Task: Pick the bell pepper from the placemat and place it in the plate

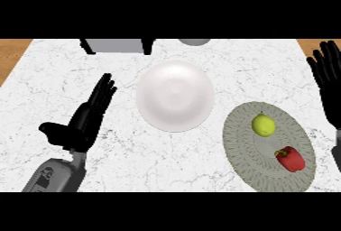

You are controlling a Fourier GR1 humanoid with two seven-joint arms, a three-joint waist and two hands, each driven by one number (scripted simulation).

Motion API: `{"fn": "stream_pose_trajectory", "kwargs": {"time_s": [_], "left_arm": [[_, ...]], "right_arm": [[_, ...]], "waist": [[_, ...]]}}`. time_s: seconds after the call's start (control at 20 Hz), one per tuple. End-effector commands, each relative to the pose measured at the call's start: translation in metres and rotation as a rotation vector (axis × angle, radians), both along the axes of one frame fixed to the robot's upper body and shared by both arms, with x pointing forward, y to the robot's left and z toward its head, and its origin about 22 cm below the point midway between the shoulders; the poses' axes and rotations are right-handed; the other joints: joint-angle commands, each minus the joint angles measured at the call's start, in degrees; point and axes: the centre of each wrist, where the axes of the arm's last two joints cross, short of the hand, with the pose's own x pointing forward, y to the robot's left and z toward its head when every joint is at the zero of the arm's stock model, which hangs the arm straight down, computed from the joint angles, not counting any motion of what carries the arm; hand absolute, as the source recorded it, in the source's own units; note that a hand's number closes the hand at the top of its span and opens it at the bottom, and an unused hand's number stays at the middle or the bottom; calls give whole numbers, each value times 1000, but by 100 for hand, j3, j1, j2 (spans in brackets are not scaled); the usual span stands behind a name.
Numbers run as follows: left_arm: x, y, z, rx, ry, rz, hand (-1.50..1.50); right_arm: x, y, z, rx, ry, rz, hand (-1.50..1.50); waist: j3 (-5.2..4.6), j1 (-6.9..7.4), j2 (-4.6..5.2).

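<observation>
I saw the bell pepper lying stem toward the placemat's centre (long axis diagonal), plate bare, left hand and right hand straight-fingered.

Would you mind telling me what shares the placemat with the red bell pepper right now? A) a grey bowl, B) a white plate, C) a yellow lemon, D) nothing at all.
C: on the round grey placemat a yellow lemon lies just above the red bell pepper, while the white plate sits apart on the counter to the mat's left.
</observation>
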Motion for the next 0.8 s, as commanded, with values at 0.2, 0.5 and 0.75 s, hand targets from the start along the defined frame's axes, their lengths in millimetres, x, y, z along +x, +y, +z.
{"fn": "stream_pose_trajectory", "kwargs": {"time_s": [0.2,0.5,0.75], "left_arm": [[15,30,35,159,-125,55,0],[15,67,52,192,-99,123,0],[20,70,63,191,-110,121,0]], "right_arm": [[-38,110,11,-44,-201,909,150],[-87,83,-44,-537,-272,816,150],[-131,59,-124,-208,-293,786,-150]], "waist": [[131,393,42],[129,-72,104],[127,-42,180]]}}
